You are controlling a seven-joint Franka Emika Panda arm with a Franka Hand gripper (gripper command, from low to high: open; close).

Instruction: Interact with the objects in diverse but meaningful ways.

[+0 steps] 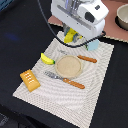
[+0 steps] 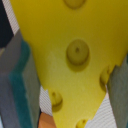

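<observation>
My gripper (image 1: 71, 33) is shut on the yellow cheese wedge (image 1: 69, 37) and holds it above the far edge of the striped placemat (image 1: 45, 92). In the wrist view the cheese wedge (image 2: 75, 55) with its round holes fills the frame, between grey fingers (image 2: 15, 75). The pale blue milk carton (image 1: 93, 45) stands just to the exterior view's right of the cheese. A yellow banana (image 1: 47, 59) and an orange-brown bread loaf (image 1: 30, 80) lie on the mat's left side. A cream pot (image 1: 122, 17) stands at the far right. The frying pan is out of view.
A tan round plate (image 1: 68, 66) lies mid-mat. An orange-handled knife (image 1: 86, 58) lies beside it and an orange-handled fork (image 1: 66, 80) in front. The pot rests on a pinkish board (image 1: 112, 27). A black cable (image 1: 47, 20) hangs in front of the arm. The table is dark.
</observation>
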